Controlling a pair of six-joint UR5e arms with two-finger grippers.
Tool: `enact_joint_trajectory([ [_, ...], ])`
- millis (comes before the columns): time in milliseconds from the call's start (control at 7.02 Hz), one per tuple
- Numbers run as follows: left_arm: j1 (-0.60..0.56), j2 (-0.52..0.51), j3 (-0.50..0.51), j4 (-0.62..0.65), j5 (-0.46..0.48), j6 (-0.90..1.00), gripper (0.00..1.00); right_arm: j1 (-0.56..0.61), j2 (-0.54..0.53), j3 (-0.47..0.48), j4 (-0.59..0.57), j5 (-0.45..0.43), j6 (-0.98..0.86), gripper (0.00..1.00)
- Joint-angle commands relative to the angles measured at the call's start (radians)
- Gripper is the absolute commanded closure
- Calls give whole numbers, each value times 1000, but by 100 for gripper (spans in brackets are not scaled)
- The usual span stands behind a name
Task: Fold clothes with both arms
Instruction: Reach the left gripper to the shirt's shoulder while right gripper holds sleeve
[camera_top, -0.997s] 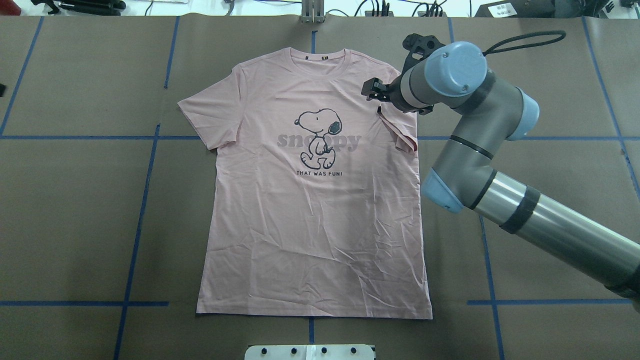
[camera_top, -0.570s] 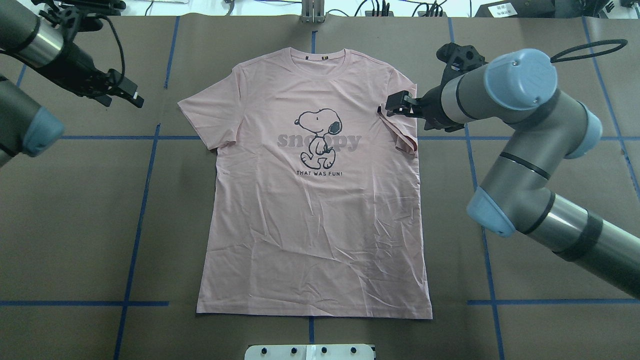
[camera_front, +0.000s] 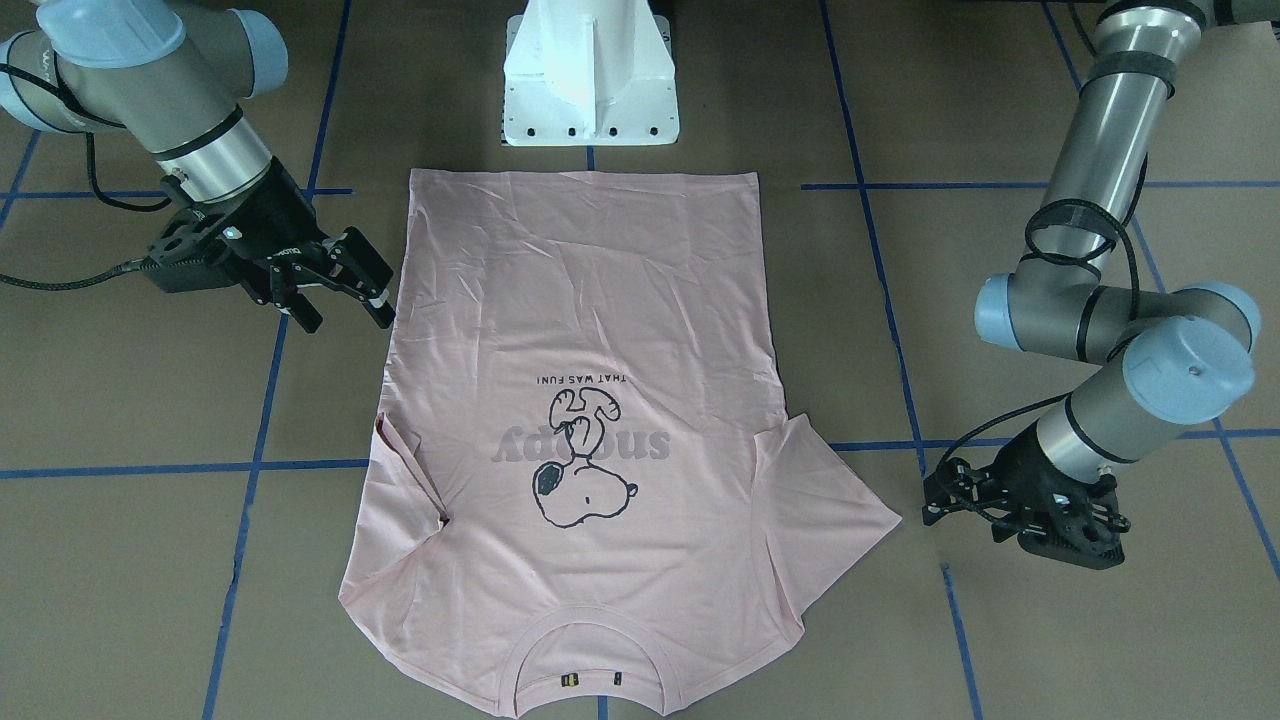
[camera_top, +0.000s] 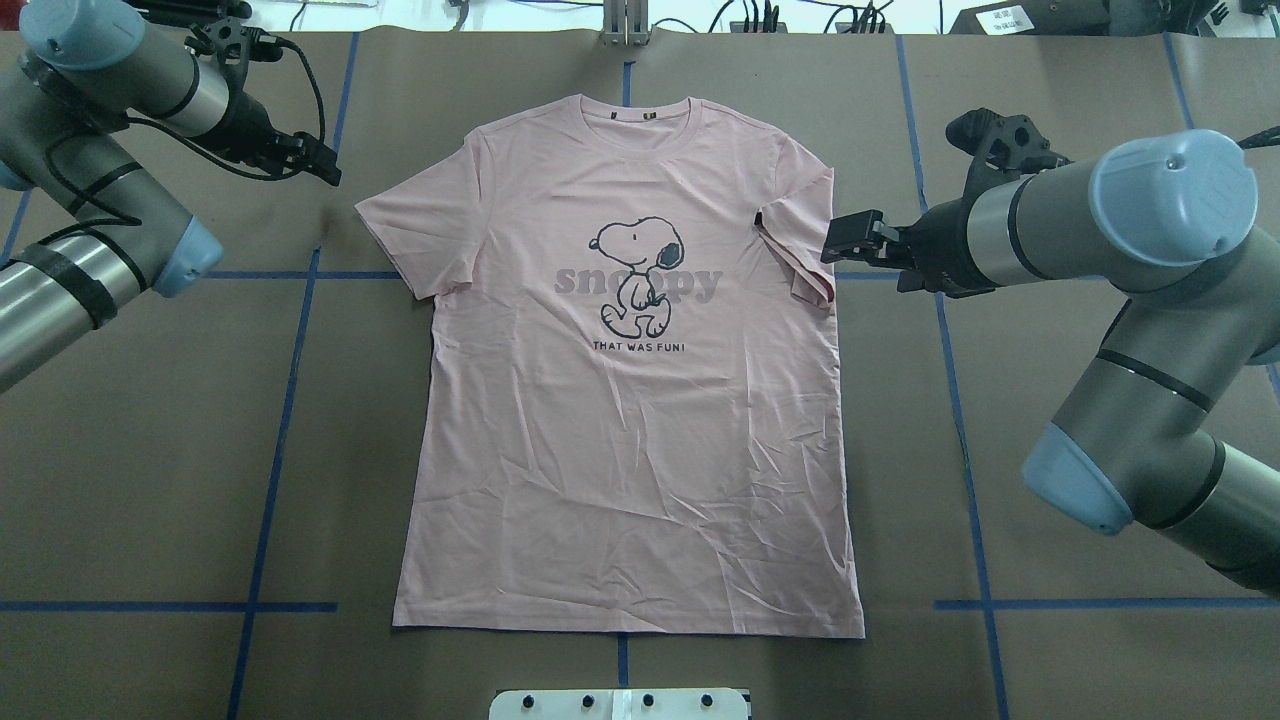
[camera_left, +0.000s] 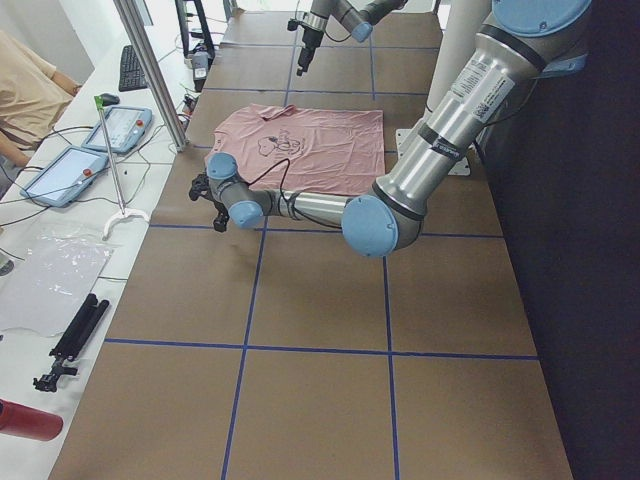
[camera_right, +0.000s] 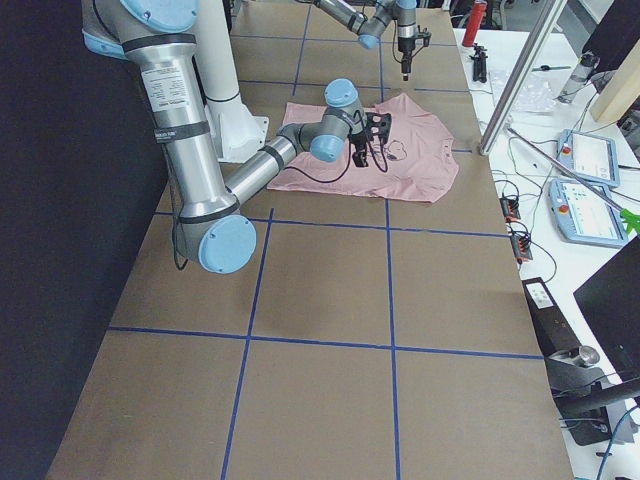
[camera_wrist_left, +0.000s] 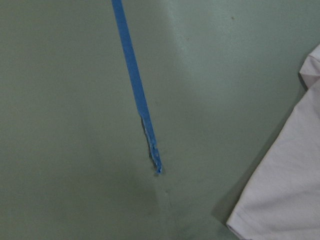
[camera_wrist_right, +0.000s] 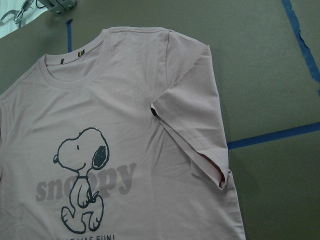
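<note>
The pale pink T-shirt (camera_top: 640, 450) lies flat, print up, collar at the far side; it also shows in the front view (camera_front: 590, 300). Its right sleeve (camera_top: 800, 250) is folded in over the chest, seen close in the right wrist view (camera_wrist_right: 195, 120). Its left sleeve (camera_top: 400, 230) lies spread flat. My right gripper (camera_top: 835, 240) is open and empty, just off the folded sleeve's outer edge, and shows in the front view (camera_front: 345, 300). My left gripper (camera_top: 325, 170) looks open and empty, a little beyond the left sleeve (camera_front: 830, 500); it also shows in the front view (camera_front: 932, 500).
The white pedestal base (camera_front: 590, 80) stands at the shirt's hem side. Blue tape lines (camera_top: 270, 440) cross the brown table. Beyond the far edge are a metal post (camera_top: 625, 20), cables, and a desk with tablets (camera_left: 120, 125).
My right gripper has drawn back to the right, off the shirt, leaving the right sleeve folded in. My left arm has come into view and moved toward the left sleeve.
</note>
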Motion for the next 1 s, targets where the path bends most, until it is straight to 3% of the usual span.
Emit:
enact_joint_trajectory([
  [0,22,-27,63,-90,8,-65,13,-1,-3,-2,3,-6,-3,0],
  [142,49,-27,63,-92,9,-68,17,-1,1,4,5,3,0,0],
  [285,54,-29,63,-92,8,-68,31,-1,0,4,6,3,0,0],
  [427,57,-29,63,-92,9,-68,36,-4,3,-1,6,-2,0,0],
  [570,57,-32,60,-92,8,-70,51,-4,6,-1,6,-3,0,0],
  [712,57,-32,59,-92,8,-71,82,-4,6,-1,6,-3,0,0],
  [855,57,-34,54,-92,8,-71,100,-4,6,-2,6,-5,0,0],
])
